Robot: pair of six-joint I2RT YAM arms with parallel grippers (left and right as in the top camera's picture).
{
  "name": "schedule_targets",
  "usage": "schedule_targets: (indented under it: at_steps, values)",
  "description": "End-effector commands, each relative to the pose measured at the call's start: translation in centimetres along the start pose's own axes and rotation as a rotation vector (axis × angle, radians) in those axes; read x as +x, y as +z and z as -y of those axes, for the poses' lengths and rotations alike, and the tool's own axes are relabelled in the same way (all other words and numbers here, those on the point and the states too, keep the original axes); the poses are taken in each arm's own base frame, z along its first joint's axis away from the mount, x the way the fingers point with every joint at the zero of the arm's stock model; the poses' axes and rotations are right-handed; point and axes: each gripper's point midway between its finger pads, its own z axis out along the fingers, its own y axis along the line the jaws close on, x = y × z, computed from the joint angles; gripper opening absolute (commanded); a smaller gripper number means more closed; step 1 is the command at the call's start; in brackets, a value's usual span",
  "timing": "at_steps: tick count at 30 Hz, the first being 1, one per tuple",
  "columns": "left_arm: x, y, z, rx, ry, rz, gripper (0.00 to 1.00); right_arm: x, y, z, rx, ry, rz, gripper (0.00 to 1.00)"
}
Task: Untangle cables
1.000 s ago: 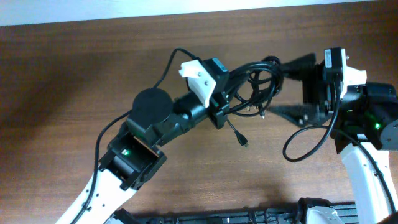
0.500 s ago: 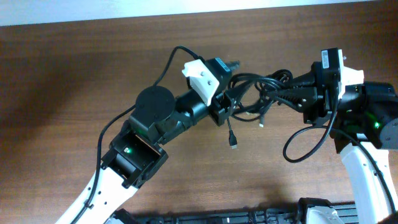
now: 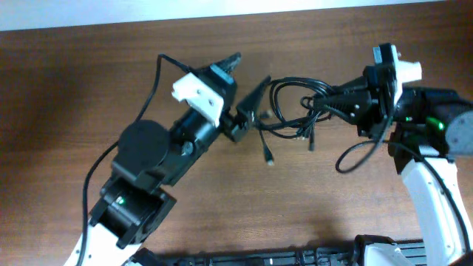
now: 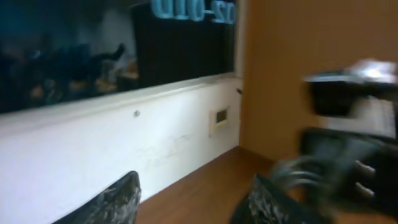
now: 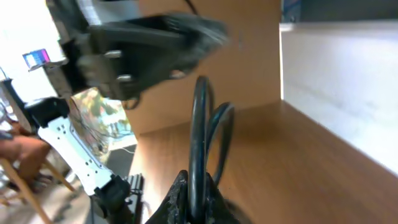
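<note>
The cables [image 3: 290,111] are a tangle of thin black loops hanging over the table's middle, with plug ends dangling at the lower left [image 3: 270,157] and below the bundle [image 3: 311,144]. My right gripper [image 3: 329,101] is shut on the bundle's right side. The right wrist view shows a cable loop [image 5: 199,124] rising out of the closed right gripper [image 5: 196,190]. My left gripper [image 3: 253,70] stands open just left of the bundle, nothing between its fingers. In the blurred left wrist view the left gripper [image 4: 194,198] is spread wide, and the cables [image 4: 298,174] smear past the right finger [image 4: 267,202].
The brown wooden table [image 3: 66,103] runs to a white wall along its far edge [image 3: 148,16]. The right arm's own thick black wire [image 3: 362,159] loops below its wrist. A dark base strip [image 3: 266,258] lies at the near edge.
The left gripper opened, let go of the cables and drew back to the left. The right gripper shut on the bundle and now holds it alone.
</note>
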Motion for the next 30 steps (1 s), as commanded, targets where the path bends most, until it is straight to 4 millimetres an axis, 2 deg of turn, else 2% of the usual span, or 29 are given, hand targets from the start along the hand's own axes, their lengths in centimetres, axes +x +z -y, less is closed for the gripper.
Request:
schedule_targets:
  at_steps: [1, 4, 7, 11, 15, 20, 25, 27, 30]
  values:
    - [0.4, -1.3, 5.1, 0.3, 0.281, 0.014, 0.68, 0.1, 0.2, 0.8, -0.006, 0.036, 0.001, 0.04]
    - [2.2, -1.1, 5.5, 0.335, 0.29, -0.046, 0.72, 0.3, 0.2, 1.1, -0.006, 0.049, 0.001, 0.04]
    - [3.2, -0.8, 6.3, 0.395, 0.28, -0.063, 0.73, 0.3, 0.3, 1.0, -0.01, 0.054, 0.0, 0.04]
    - [4.8, 0.2, 6.5, 0.422, 0.293, -0.095, 0.77, 0.7, 2.2, -0.3, -0.089, 0.062, -0.019, 0.04]
    - [4.8, 0.2, 6.5, 0.423, 0.292, -0.096, 0.77, 1.9, 3.7, -0.2, -0.142, 0.194, -0.044, 0.04]
    - [4.4, 0.0, 6.2, 0.396, 0.298, -0.091, 0.82, 5.3, 4.5, 3.4, -0.125, 0.578, -0.072, 0.04]
    - [3.8, 0.3, 2.6, 0.172, 0.239, -0.126, 0.82, 9.1, 4.9, 8.0, -0.003, 0.914, -0.043, 0.04]
    - [3.7, 0.3, 1.4, 0.102, 0.211, -0.137, 0.86, 10.5, 5.1, 9.4, 0.072, 0.997, -0.029, 0.04]
    - [3.9, 0.3, 1.2, 0.088, 0.211, -0.145, 0.86, 11.5, 6.2, 10.0, 0.134, 1.029, -0.031, 0.04]
